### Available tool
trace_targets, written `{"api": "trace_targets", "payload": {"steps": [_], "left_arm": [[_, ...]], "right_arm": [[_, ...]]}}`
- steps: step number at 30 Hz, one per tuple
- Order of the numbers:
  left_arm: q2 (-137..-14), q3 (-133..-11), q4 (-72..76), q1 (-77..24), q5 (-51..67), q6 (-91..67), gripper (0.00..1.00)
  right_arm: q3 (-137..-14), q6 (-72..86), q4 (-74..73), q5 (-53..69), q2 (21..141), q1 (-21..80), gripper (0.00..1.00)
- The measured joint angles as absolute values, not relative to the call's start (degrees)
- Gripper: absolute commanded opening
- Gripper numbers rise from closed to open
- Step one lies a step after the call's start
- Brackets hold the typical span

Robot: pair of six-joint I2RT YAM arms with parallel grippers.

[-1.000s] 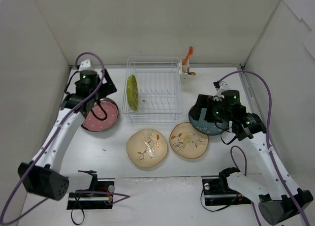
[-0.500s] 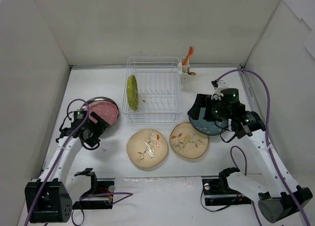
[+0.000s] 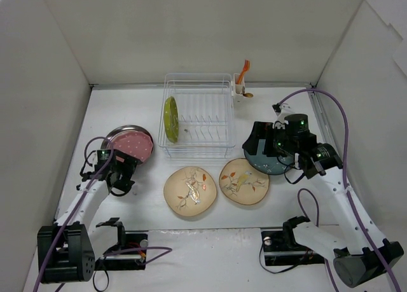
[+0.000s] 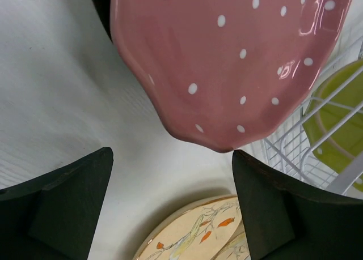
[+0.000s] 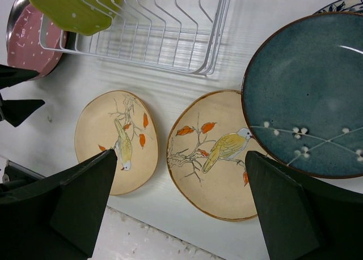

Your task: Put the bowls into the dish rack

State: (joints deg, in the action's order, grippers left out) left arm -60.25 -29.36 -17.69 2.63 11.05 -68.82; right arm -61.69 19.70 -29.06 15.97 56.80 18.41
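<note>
Top view: my left hand [image 3: 116, 175] sits low over the table [image 3: 127, 107], just short of the pink bowl [image 3: 132, 146]. My wrist view adds more: fingers [image 4: 68, 197] spread wide, the bowl's rim just ahead, nothing held. My right hand [image 5: 181, 158] is wide too, beside the teal bowl [image 5: 312, 96]. The lime bowl [image 3: 170, 119] stands upright in the dish rack [image 3: 198, 153].

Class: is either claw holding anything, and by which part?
Nothing is held. The left claw is open, short of the pink bowl; the right claw is open too.

The table [image 3: 121, 107] bears the dish rack [image 3: 197, 117], two cream bowls [image 3: 189, 190], teal bowl [image 3: 267, 163] and pink bowl [image 3: 135, 146].
</note>
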Motion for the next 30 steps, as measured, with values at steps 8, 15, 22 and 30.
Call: {"api": "trace_targets", "payload": {"steps": [8,15,22,30], "left_arm": [[-60.7,-28.2,-13.3,3.5,7.9,-73.2,0.75],[-65.7,-28.2,-9.7,4.2,7.4,-74.6,0.67],[-68.3,-28.3,-6.6,4.2,7.4,-76.0,0.4],[-67.3,-28.7,-7.0,4.4,7.1,-77.1,0.23]], "right_arm": [[-61.7,19.2,-29.1,15.9,56.8,18.4,0.94],[-61.7,18.9,-29.1,15.9,56.8,18.4,0.94],[-61.7,18.7,-29.1,15.9,56.8,18.4,0.94],[-61.7,18.3,-29.1,15.9,56.9,18.4,0.94]]}}
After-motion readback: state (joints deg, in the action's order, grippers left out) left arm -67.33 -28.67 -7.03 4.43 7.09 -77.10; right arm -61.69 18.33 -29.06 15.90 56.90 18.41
